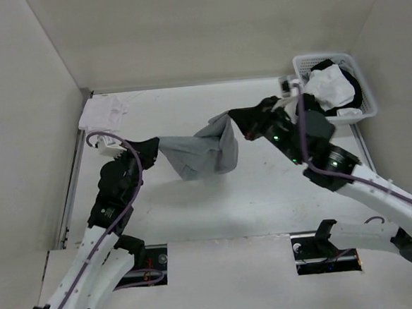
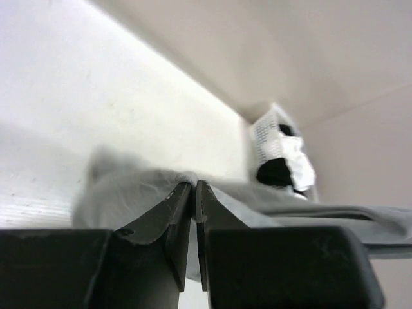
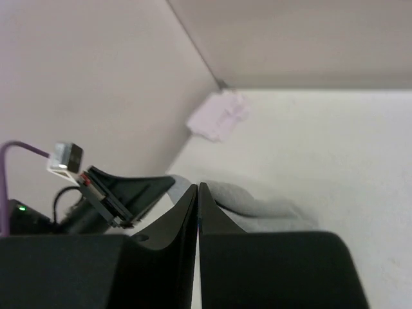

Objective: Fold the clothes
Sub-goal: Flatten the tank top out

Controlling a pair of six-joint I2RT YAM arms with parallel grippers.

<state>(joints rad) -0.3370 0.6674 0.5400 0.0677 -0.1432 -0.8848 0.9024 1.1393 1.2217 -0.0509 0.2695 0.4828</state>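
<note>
Barely begun — the grey garment [image 1: 202,153] hangs bunched and unfolded above the table [image 1: 266,200], strung between the left gripper [image 1: 151,147] and right gripper [image 1: 237,121], both jaws pinched tight on its ends. A basket [image 1: 362,81] of white and black clothes sits far right — a white cloth [image 1: 102,112] far left; neither obstructs.

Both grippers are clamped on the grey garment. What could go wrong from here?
1. Slip: the left gripper and right gripper grip the grey garment only at their fingertips; pulling apart may tug it free.
2. It sags bunched between them, so it may land creased.
3. The basket sits close by the right arm; a swing could knock it.
</note>
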